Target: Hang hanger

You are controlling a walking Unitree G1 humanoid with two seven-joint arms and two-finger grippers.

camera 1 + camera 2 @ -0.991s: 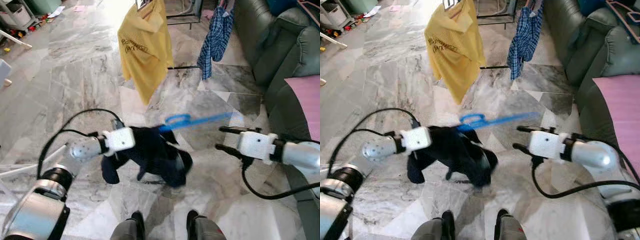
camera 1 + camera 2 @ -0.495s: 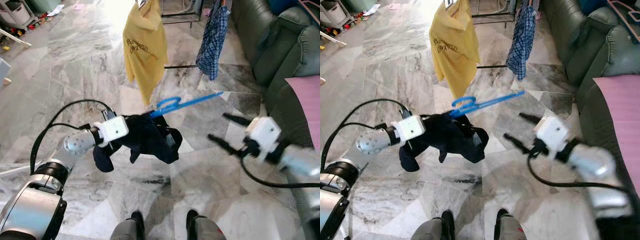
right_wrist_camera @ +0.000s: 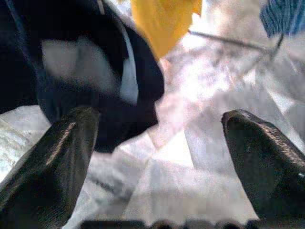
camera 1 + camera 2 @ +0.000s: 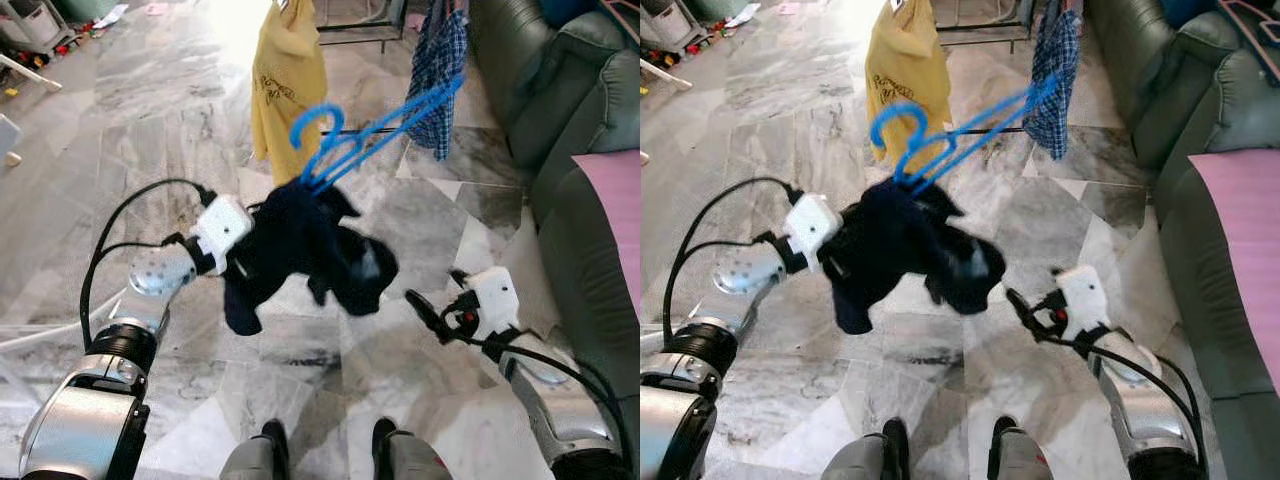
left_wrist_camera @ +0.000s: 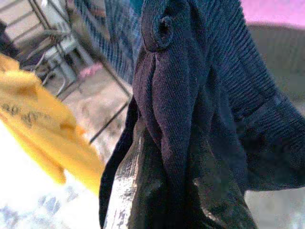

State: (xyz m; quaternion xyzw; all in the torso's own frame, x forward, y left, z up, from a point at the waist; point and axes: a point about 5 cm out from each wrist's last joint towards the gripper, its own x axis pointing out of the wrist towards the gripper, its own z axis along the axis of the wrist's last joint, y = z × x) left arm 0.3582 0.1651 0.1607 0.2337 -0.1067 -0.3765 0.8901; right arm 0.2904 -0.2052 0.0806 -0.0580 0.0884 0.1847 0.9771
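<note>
Dark navy fabric, one garment point(image 4: 310, 250), hangs bunched on one blue plastic hanger point(image 4: 370, 135), whose hook curls upward and whose long bar slants up toward the robot's right, in front of the hanging clothes. The left gripper point(image 4: 250, 250) is raised at mid-height before the robot, its white housing just beside the cloth; in the left wrist view two black fingers show, one on each side of a navy fold point(image 5: 190, 95), so the fingers are pinched on the garment, which carries the hanger clear of the floor. The right gripper point(image 4: 432, 315) sits lower and to the robot's right, apart from the garment; the right wrist view shows its two fingers point(image 3: 52, 162) spread wide with nothing between them, the navy cloth point(image 3: 71, 62) beyond. Two items hang ahead on a dark metal rack point(image 4: 360, 25): one yellow shirt point(image 4: 287, 85) with dark lettering and one blue plaid shirt point(image 4: 440, 70). The floor is grey-veined marble tile point(image 4: 150, 110). One dark green sofa point(image 4: 560, 90) stands on the robot's right, with one pink cloth point(image 4: 618, 200) lying on it. Two black feet point(image 4: 330, 445) of the robot show at the lower edge.
</note>
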